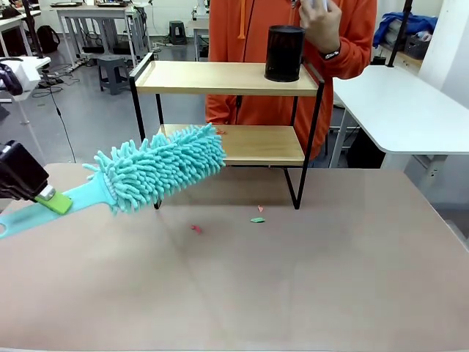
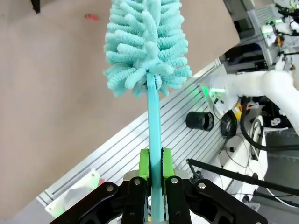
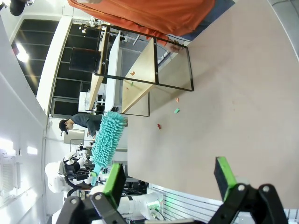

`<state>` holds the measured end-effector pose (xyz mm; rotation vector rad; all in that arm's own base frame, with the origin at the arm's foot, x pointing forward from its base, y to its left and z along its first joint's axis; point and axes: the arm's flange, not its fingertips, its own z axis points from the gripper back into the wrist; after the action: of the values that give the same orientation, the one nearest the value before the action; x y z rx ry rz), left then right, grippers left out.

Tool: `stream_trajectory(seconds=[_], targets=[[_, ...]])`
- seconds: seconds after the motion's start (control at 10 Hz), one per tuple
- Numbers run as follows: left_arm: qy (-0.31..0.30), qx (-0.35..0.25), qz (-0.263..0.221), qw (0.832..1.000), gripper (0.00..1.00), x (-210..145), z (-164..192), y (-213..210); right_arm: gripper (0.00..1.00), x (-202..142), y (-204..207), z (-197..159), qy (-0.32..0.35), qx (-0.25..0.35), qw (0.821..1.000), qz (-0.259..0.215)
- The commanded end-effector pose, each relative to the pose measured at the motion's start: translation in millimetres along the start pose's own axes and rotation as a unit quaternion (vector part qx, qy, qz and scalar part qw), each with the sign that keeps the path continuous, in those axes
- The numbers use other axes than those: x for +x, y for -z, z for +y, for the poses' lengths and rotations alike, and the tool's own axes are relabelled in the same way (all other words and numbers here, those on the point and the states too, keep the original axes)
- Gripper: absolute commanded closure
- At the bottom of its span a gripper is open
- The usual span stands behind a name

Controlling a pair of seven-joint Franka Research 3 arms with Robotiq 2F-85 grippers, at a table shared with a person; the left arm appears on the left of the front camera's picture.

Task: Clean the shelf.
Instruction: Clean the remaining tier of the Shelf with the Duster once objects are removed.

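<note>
The shelf [image 1: 227, 77] is seen at the desk's [image 1: 308, 286] 12 o'clock, a black cylinder [image 1: 284, 53] set on its top board. A teal microfibre duster [image 1: 161, 169] is clamped by its flat handle between the left gripper's [image 1: 55, 201] fingers at 9 o'clock, its soft head by the lower board's end. The right gripper's [image 3: 170, 179] fingers are spread, empty. The shelf is judged light and easily shoved; a frame post would best be gripped for steadying.

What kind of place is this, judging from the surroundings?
Probably a robotics laboratory or workshop: white workbenches and a stool stand around, and the left pincer holds a duster.
</note>
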<state>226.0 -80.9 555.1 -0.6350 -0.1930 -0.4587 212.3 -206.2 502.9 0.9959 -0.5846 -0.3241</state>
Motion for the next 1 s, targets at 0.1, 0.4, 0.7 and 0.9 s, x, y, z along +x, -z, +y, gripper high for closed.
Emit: stream_trajectory(seconds=[0.1,0.4,0.7,0.9], targets=[[-0.018,0.023,-0.051,0.998,0.88,0.1,-3.0,-0.2,0.0,1.4,1.1,1.4,-0.013,0.01,1.0,-0.005],[-0.026,0.051,-0.061,0.996,0.88,9.9,-8.6,11.7,0.0,1.4,1.1,1.4,-0.013,0.01,1.0,-0.005],[-0.059,0.085,-0.093,0.99,0.88,26.5,-11.8,19.6,0.0,1.4,1.1,1.4,-0.013,0.01,1.0,-0.005],[-0.088,0.124,-0.126,0.98,0.88,42.1,-12.4,28.3,0.0,1.4,1.1,1.4,-0.013,0.01,1.0,-0.005]])
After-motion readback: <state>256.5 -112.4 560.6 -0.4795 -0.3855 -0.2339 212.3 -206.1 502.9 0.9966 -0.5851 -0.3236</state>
